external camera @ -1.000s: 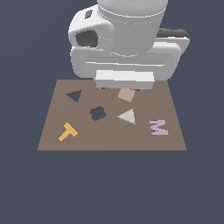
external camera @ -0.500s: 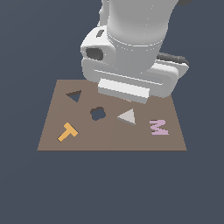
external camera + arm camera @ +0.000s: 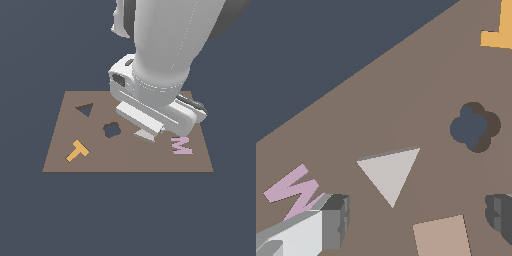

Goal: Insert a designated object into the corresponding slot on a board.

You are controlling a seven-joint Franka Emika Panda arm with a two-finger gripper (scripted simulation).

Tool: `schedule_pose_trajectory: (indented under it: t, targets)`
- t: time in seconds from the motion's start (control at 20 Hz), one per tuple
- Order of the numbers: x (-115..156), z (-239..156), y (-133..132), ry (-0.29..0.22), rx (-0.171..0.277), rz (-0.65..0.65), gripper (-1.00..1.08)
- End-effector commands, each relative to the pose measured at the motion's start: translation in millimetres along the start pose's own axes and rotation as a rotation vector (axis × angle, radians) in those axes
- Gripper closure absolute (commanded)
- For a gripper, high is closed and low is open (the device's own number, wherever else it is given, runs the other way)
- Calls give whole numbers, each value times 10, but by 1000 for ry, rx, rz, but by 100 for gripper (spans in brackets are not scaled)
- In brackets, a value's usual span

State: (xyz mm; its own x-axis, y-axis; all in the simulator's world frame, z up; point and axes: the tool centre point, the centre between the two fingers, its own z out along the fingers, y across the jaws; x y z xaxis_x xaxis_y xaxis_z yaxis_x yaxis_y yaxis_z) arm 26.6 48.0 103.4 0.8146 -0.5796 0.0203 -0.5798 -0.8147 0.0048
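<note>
Grey-white and flat, the triangle block (image 3: 390, 172) is lying on the brown board (image 3: 65, 150), between the flower-shaped hole (image 3: 474, 127) and the pink M (image 3: 295, 192), with the tan square (image 3: 442, 236) just beside it. In the exterior view the arm is hiding only its far corner; the rest is showing under the hand. The step in hand looks like the approach to the grasp: the fingers (image 3: 416, 217) are standing wide apart, one dark pad (image 3: 336, 220) on the M's side and the other (image 3: 500, 212) on the flower hole's side, holding nothing and not touching the block.

Next, the hand probably needs to centre over the triangle, since the tan square is sitting nearly between the pads, then lower and close on the block's edges. The triangular slot (image 3: 85, 109) is waiting open near the board's far corner on the exterior view's left, well apart from the block.

Compared with half a second ago, the arm is sitting lower and nearer the board, now covering the tan square and the far corner of the triangle.
</note>
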Motion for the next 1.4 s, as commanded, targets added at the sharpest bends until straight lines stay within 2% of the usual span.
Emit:
schedule_pose_trajectory:
  t: [0.0,0.35,0.65,0.95,1.35]
  targets:
    - [6,103,-42,-3,0,85,-92]
    - [29,332,-134,-12,-1,270,-92]
    - [51,462,-185,-18,0,376,-92]
    - [66,527,-209,-21,0,429,-92]
    - [66,597,-210,-21,0,432,-92]
